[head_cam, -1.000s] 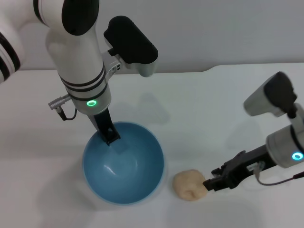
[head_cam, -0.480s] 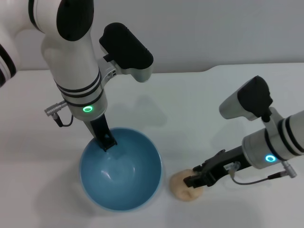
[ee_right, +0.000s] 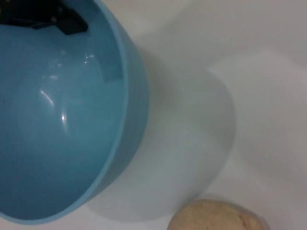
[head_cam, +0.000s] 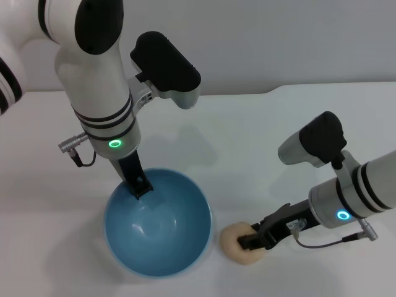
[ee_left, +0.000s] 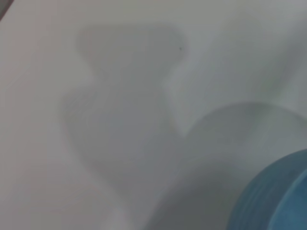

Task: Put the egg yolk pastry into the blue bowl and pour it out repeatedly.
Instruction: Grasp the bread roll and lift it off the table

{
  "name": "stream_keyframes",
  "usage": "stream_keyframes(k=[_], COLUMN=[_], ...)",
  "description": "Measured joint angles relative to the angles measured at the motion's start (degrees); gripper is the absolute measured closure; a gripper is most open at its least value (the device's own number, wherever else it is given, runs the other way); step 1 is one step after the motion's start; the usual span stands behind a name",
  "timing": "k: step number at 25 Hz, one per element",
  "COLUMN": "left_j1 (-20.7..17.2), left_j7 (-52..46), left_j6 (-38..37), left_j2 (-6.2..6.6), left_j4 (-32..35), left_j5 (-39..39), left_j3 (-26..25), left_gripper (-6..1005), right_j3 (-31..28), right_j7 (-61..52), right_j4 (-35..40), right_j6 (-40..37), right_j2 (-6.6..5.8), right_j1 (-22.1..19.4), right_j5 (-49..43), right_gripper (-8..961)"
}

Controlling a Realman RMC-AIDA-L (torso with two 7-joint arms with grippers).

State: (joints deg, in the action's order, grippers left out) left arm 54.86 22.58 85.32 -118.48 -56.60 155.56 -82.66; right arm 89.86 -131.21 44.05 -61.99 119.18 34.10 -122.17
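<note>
The blue bowl (head_cam: 162, 230) stands on the white table at front left. My left gripper (head_cam: 138, 184) is shut on its far rim, with one dark finger inside the bowl; that finger also shows in the right wrist view (ee_right: 53, 18). The bowl is empty. The egg yolk pastry (head_cam: 232, 245) lies on the table just right of the bowl. My right gripper (head_cam: 255, 239) is low over the pastry, open, its dark fingers reaching across the pastry's right side. The right wrist view shows the bowl (ee_right: 62, 124) and the pastry's top (ee_right: 216, 218). The left wrist view shows the bowl's outer wall (ee_left: 276, 196).
The white table (head_cam: 247, 142) stretches behind and to the right of the bowl, with its back edge near the grey wall. Nothing else lies on it. Both arms' shadows fall on the middle of the table.
My right gripper has moved left and down, from beside the pastry to over it. The left arm shifted the bowl slightly towards me and then stayed still.
</note>
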Motion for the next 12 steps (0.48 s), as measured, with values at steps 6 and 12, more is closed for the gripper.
stream_keyframes(k=[6, 12], left_j1=[-0.1, 0.0], left_j7=[0.0, -0.1], left_j6=[0.1, 0.7], left_j2=[0.00, 0.00], left_j4=[0.0, 0.0], left_j5=[0.0, 0.0], left_j3=[0.0, 0.1], left_gripper=[996, 995], right_j3=[-0.5, -0.7], right_j7=[0.1, 0.2], right_j4=[0.3, 2.7], right_j6=[-0.6, -3.3], right_j2=[-0.25, -0.51], right_j1=[-0.3, -1.2], right_j5=[0.0, -0.3], right_gripper=[603, 672])
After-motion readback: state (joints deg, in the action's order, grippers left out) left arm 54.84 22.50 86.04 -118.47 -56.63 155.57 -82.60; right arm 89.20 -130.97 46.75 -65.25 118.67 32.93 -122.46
